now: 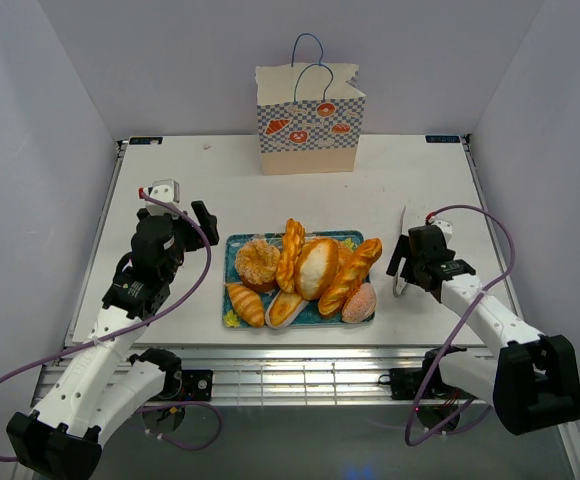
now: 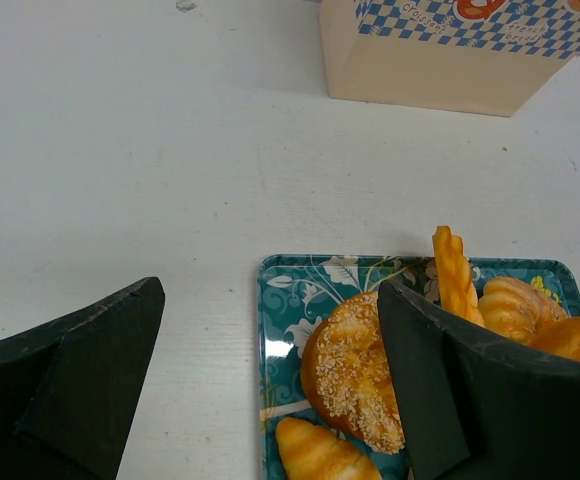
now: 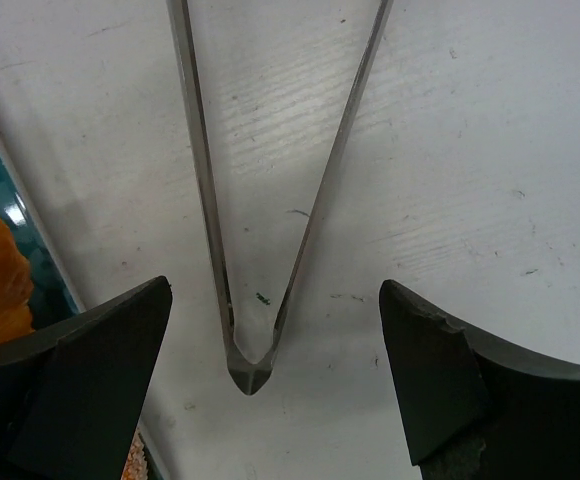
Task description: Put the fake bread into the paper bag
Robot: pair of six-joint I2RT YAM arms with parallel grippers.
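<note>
The fake bread (image 1: 305, 270) is heaped on the teal floral tray (image 1: 232, 246), none of it held. In the left wrist view, the tray's far-left corner lies in the gap between the left gripper's (image 2: 270, 385) two dark fingers (image 2: 80, 380), about midway across. A speckled round bun (image 2: 355, 370) sits just inside the right-hand finger and is partly hidden behind it. A croissant (image 2: 320, 455) lies below the bun at the picture's lower edge. A twisted loaf (image 2: 455, 275) rises just above the same finger's top edge. This gripper stands wide open with nothing between its fingers but tray and bare table (image 1: 420, 180).

The paper bag (image 1: 308, 135) stands upright at the table's far edge, well ahead of both grippers. From the left wrist it shows beyond and above the right-hand finger, well apart from the tray.

The right gripper (image 3: 270, 375) is also spread wide and grips nothing. Metal tongs (image 3: 210, 200) lie flat on the table, their joined end centred between its fingers. Their two arms fan out ahead, away from the fingertips. Neither finger appears to touch the tongs. Outside the left-hand finger, a strip of the tray's edge and one orange piece of bread show at the frame's border.
</note>
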